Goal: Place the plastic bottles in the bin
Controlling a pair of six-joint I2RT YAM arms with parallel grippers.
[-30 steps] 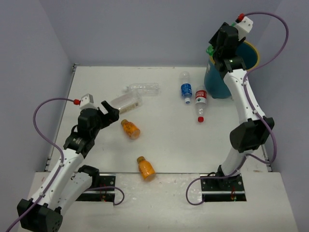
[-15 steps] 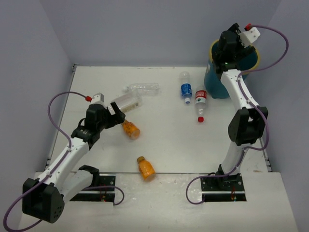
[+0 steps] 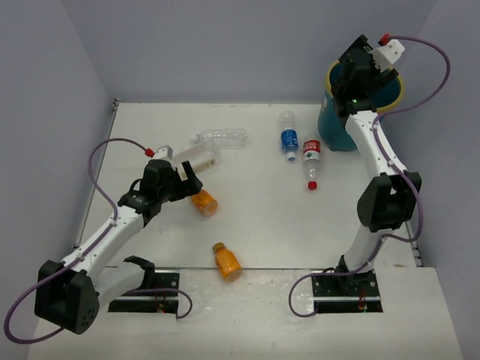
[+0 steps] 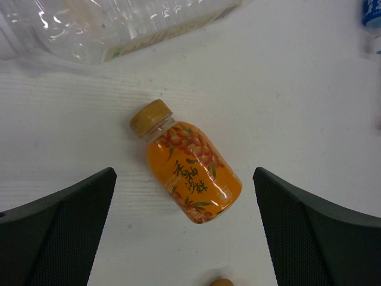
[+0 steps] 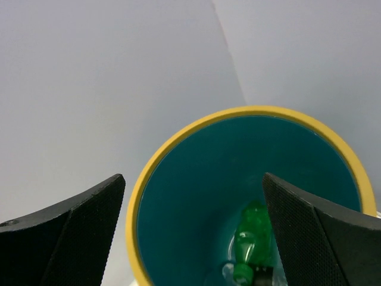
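Observation:
The teal bin (image 3: pixel 336 133) with a yellow rim (image 5: pixel 178 140) stands at the far right. My right gripper (image 3: pixel 358 72) (image 5: pixel 193 176) hangs open over it, holding nothing. A green bottle (image 5: pixel 252 237) lies at the bin's bottom. My left gripper (image 3: pixel 187 184) (image 4: pixel 183 179) is open above an orange bottle (image 3: pixel 203 201) (image 4: pixel 190 173) lying on the table, a finger on each side and neither touching it. A second orange bottle (image 3: pixel 226 261) lies near the front. Two clear plain bottles (image 3: pixel 223 137) (image 3: pixel 196 157), a blue-labelled one (image 3: pixel 289 139) and a red-capped one (image 3: pixel 312 159) lie farther back.
The white table (image 3: pixel 262 217) is walled by grey panels on the left, back and right. In the left wrist view one clear bottle (image 4: pixel 119 24) lies just beyond the orange one. The second orange bottle's cap (image 4: pixel 221 281) shows at that view's bottom edge.
My right gripper swung over the bin and opened; the green bottle it carried now lies inside. My left arm came down and a little to the right, over the orange bottle.

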